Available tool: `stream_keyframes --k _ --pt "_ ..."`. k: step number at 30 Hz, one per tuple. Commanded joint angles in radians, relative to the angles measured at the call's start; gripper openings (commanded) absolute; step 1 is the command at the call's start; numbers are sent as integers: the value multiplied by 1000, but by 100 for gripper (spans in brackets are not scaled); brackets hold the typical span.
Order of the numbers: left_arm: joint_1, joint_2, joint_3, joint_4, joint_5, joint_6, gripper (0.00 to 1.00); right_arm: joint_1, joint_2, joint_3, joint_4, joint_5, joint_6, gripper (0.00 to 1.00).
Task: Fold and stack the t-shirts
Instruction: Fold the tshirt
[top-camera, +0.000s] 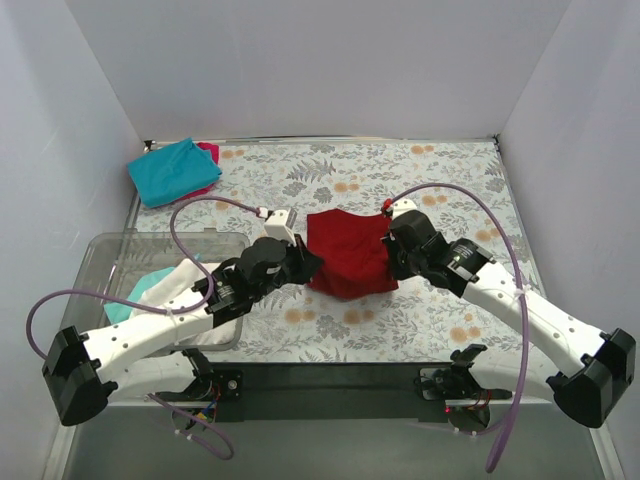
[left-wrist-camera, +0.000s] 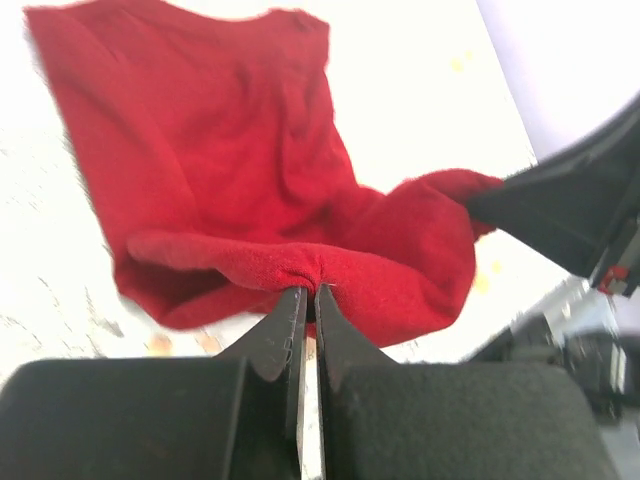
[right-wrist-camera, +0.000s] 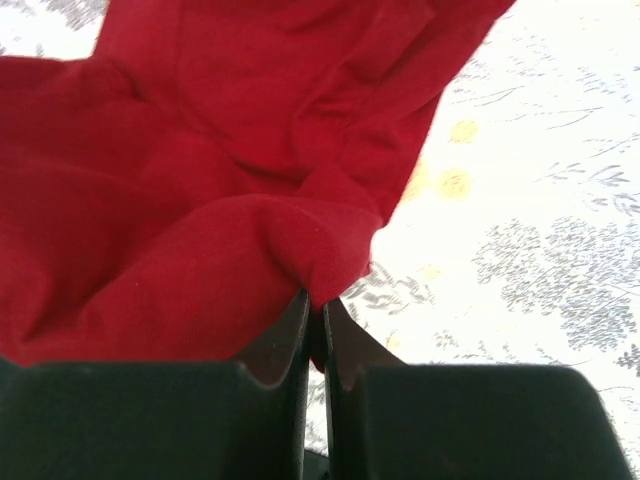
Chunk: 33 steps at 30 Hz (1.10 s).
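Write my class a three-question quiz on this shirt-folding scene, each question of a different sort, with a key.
1. True or false: the left gripper and the right gripper are each shut on the red shirt.
2. Seen from above, the bin stands at the: A near left, B far right, C centre.
3. Fill in: the folded teal shirt lies in the far ___ corner.
Key: 1 true; 2 A; 3 left.
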<state>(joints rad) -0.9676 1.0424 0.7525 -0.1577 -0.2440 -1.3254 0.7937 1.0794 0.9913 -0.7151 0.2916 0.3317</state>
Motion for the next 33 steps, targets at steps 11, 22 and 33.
stream_keyframes --k 11,22,33 --pt "196 192 74 202 133 89 0 -200 166 101 181 -20 -118 1" --pt "334 393 180 282 224 97 0 -326 365 230 253 -94 -186 1" --pt "417 628 321 270 256 91 0 -401 600 397 313 -147 -215 1"
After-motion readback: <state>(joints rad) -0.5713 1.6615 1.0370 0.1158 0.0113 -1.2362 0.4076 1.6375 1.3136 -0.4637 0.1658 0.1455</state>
